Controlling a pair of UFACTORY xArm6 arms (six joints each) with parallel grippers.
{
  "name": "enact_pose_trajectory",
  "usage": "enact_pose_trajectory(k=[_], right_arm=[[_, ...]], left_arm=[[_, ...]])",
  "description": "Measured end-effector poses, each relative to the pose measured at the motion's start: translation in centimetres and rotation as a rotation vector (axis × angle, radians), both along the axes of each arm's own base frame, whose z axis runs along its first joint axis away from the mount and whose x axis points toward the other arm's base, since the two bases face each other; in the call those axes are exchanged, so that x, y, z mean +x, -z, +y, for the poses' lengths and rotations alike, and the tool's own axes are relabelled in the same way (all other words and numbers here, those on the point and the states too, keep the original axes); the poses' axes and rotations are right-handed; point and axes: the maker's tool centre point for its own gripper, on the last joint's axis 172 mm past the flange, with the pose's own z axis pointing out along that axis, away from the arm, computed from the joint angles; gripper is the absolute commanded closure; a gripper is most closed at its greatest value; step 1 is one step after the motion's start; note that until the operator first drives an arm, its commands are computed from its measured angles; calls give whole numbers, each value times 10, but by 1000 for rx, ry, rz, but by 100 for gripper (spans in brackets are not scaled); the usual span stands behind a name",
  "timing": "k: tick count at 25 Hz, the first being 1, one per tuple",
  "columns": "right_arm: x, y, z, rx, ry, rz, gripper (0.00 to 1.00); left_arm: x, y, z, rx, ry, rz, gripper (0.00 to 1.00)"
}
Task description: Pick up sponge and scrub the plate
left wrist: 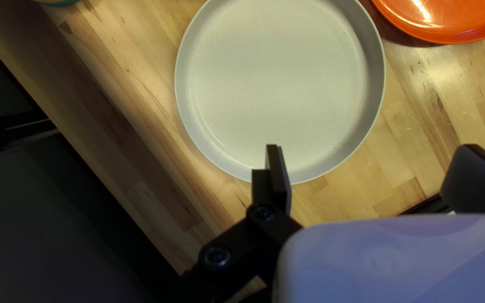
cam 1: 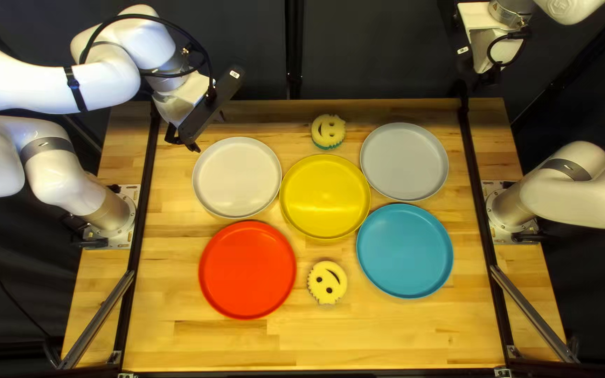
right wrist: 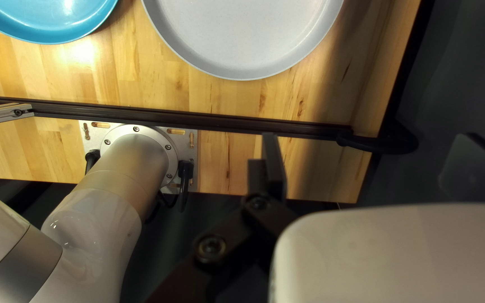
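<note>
In the top left view my left gripper (cam 1: 208, 131) hangs by the far-left edge of a pale grey-white plate (cam 1: 237, 176). The left wrist view has this gripper (left wrist: 371, 154) open and empty, its near finger overlapping the rim of that plate (left wrist: 282, 78). My right gripper (cam 1: 486, 75) is raised beyond the table's far edge; in the right wrist view the gripper (right wrist: 371, 143) is open, holding nothing. A yellow smiley sponge (cam 1: 328, 130) with a green underside lies behind the yellow plate (cam 1: 325, 197). Another smiley sponge (cam 1: 327, 282) lies between the red plate (cam 1: 247, 269) and blue plate (cam 1: 405, 250).
A light grey plate (cam 1: 404, 162) lies right of the far sponge. Dark rails (cam 1: 481, 203) run along both table sides, inward of the arm bases. Bare wood (cam 1: 316, 343) shows along the near edge.
</note>
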Motion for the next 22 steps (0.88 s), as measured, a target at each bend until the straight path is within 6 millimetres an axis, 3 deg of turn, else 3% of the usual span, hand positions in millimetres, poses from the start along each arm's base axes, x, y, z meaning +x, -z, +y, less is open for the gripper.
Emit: enact_pose_trajectory(k=[4,9,16,22], right_arm=[[0,0,0,0,0,0,0],[0,0,0,0,0,0,0],[0,0,0,0,0,0,0],[0,0,0,0,0,0,0]], left_arm=[[1,-1,-2,-3,-1,-4,0],[19,-2,-21,6,23,-21,0],[57,10,-62,19,86,-60,0],[85,33,-102,-7,161,-88,0]])
